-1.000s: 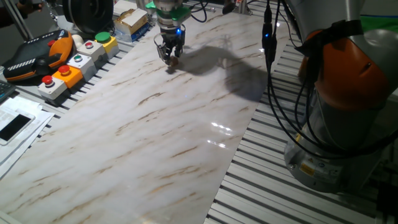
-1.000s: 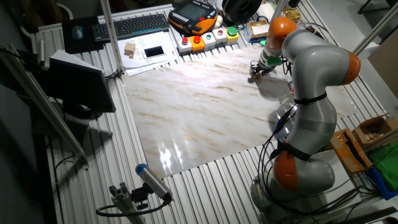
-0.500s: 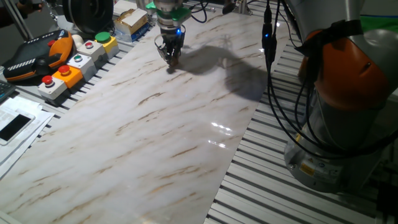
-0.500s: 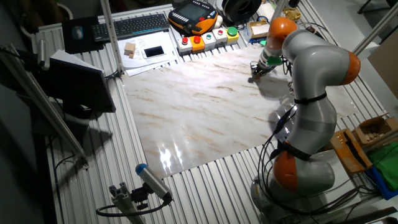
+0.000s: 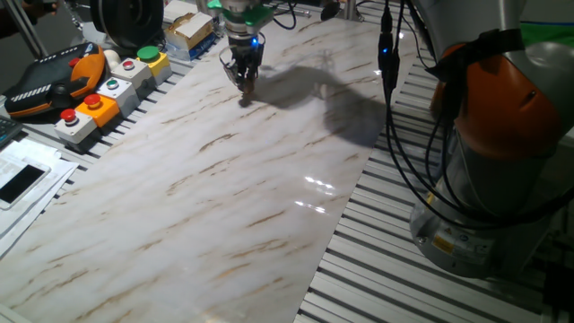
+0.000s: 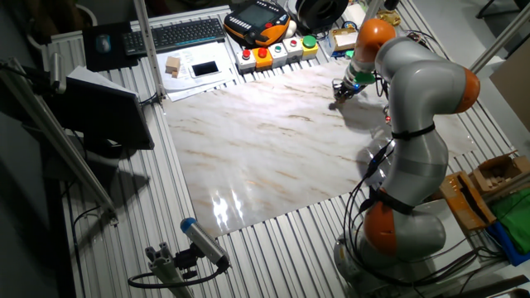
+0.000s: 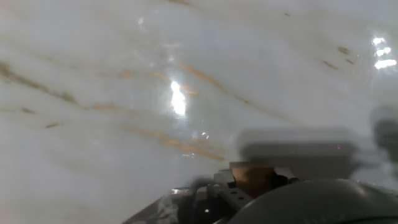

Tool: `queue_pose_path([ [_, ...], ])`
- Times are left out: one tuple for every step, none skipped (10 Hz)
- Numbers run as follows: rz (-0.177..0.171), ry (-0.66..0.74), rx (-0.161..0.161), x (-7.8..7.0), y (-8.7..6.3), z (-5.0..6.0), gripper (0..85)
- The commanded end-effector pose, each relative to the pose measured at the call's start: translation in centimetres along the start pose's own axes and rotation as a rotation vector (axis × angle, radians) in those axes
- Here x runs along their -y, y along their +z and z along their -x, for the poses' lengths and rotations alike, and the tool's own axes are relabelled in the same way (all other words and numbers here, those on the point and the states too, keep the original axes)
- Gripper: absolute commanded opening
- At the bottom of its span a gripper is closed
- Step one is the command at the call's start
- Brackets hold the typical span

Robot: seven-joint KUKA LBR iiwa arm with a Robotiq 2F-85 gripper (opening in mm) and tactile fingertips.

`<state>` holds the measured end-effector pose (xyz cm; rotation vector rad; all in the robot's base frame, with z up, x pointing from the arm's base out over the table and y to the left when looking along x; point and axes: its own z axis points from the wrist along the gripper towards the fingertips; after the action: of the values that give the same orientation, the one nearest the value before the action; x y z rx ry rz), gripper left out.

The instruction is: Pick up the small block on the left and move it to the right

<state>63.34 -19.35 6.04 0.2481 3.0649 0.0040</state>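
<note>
The small block (image 5: 247, 89) is a tiny light-brown wooden cube at the far end of the marble board (image 5: 206, 197). My gripper (image 5: 246, 83) points down over it, and its fingers are shut on the block. The hand view shows the block (image 7: 252, 177) held between the fingers just above the board, with its blurred shadow on the marble. In the other fixed view my gripper (image 6: 339, 96) is at the board's far right edge, and the block is too small to make out there.
Coloured push-button boxes (image 5: 108, 88) line the board's left edge beside an orange teach pendant (image 5: 54, 76). A cardboard box (image 5: 188, 27) stands behind the gripper. The arm's base (image 5: 502, 179) and cables (image 5: 390, 63) fill the right side. A keyboard (image 6: 178, 33) lies beyond the board.
The fingers were spread around the block and have closed on it. The gripper has risen very slightly at the same spot.
</note>
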Motion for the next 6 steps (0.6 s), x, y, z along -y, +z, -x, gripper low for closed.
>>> queue_pose_path([
  [0.004, -0.007, -0.003, -0.6, -0.7, -0.1, 0.7],
  [0.002, -0.010, -0.004, -1.7, -1.4, -0.4, 0.7],
  [-0.009, -0.012, 0.004, -3.0, -2.0, -0.9, 0.7],
  [-0.009, -0.014, 0.003, -4.7, -2.8, -1.3, 0.7],
  [-0.009, -0.012, 0.003, -6.0, -3.4, -1.8, 0.7],
  [-0.022, -0.024, 0.009, -7.4, -3.8, -2.5, 0.7],
])
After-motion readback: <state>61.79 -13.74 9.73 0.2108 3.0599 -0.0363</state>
